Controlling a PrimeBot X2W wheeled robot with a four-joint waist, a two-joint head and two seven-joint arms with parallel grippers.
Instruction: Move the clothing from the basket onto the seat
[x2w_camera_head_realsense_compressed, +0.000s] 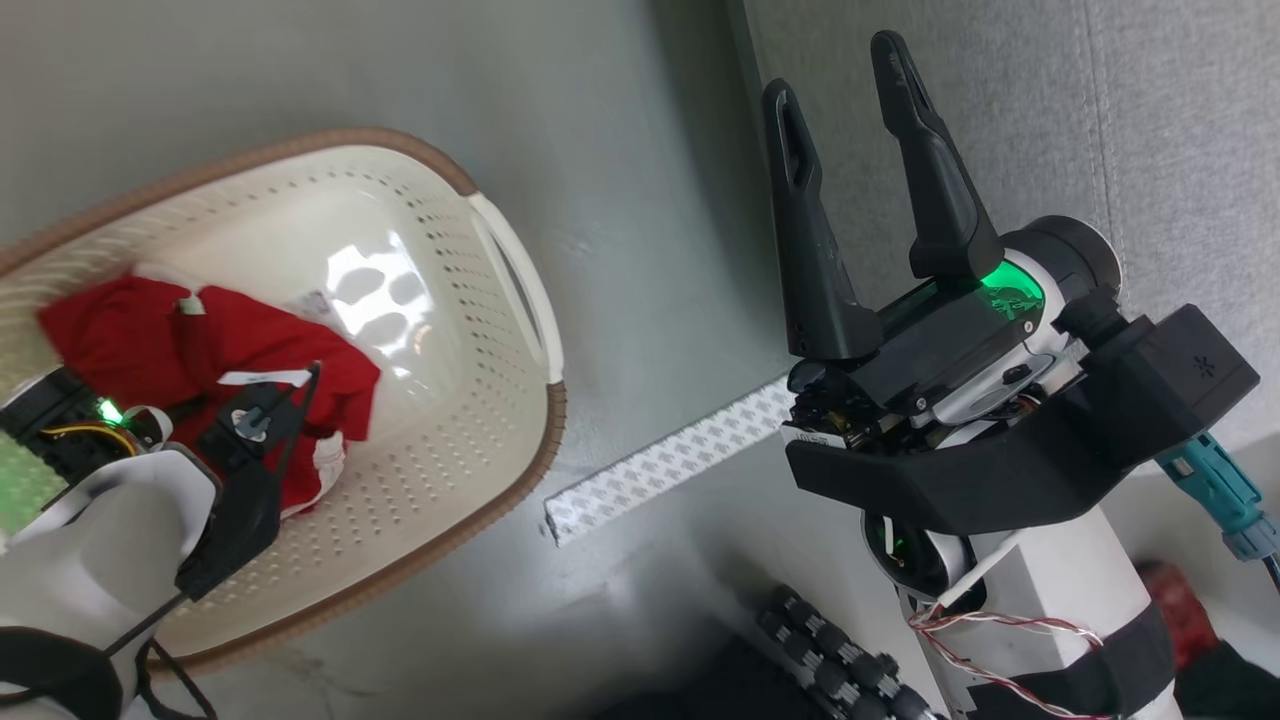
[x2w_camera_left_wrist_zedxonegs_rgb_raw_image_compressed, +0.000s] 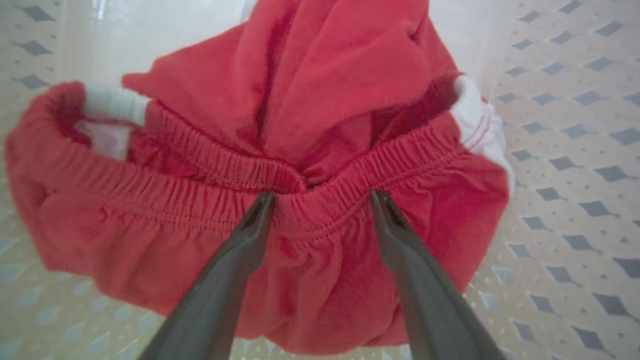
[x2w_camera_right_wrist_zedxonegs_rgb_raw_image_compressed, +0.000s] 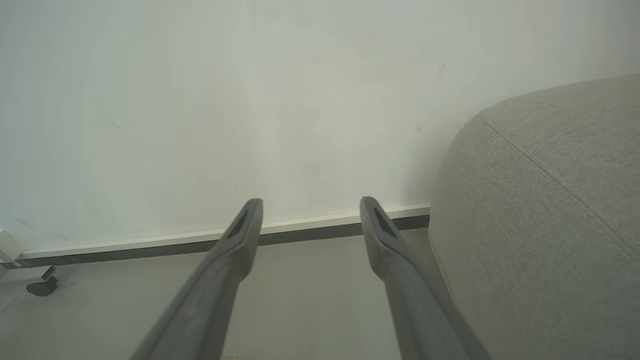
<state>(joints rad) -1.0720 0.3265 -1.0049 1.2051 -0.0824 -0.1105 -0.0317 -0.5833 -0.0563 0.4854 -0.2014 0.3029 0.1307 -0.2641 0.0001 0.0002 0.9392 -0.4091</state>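
Observation:
The clothing (x2w_camera_head_realsense_compressed: 130, 340) is a red bundle with white trim lying in the cream basket (x2w_camera_head_realsense_compressed: 520, 440) on the floor at the left. Up close, the clothing (x2w_camera_left_wrist_zedxonegs_rgb_raw_image_compressed: 320, 100) shows a gathered elastic waistband. My left gripper (x2w_camera_left_wrist_zedxonegs_rgb_raw_image_compressed: 322, 200) is down inside the basket (x2w_camera_left_wrist_zedxonegs_rgb_raw_image_compressed: 575, 175), open, its two fingertips set on either side of a stretch of that waistband. My right gripper (x2w_camera_head_realsense_compressed: 835, 70) stands open and holds nothing, fingers up, beside the light-grey seat (x2w_camera_head_realsense_compressed: 1150, 120). In the right wrist view my right gripper (x2w_camera_right_wrist_zedxonegs_rgb_raw_image_compressed: 311, 205) faces a pale wall, with the seat (x2w_camera_right_wrist_zedxonegs_rgb_raw_image_compressed: 540, 225) at the right.
A white patterned strip (x2w_camera_head_realsense_compressed: 660, 465) lies on the grey floor between basket and seat. A red object (x2w_camera_head_realsense_compressed: 1175, 610) sits low behind my right forearm. A baseboard (x2w_camera_right_wrist_zedxonegs_rgb_raw_image_compressed: 150, 242) runs along the wall, with a small caster wheel (x2w_camera_right_wrist_zedxonegs_rgb_raw_image_compressed: 42, 286) at the left.

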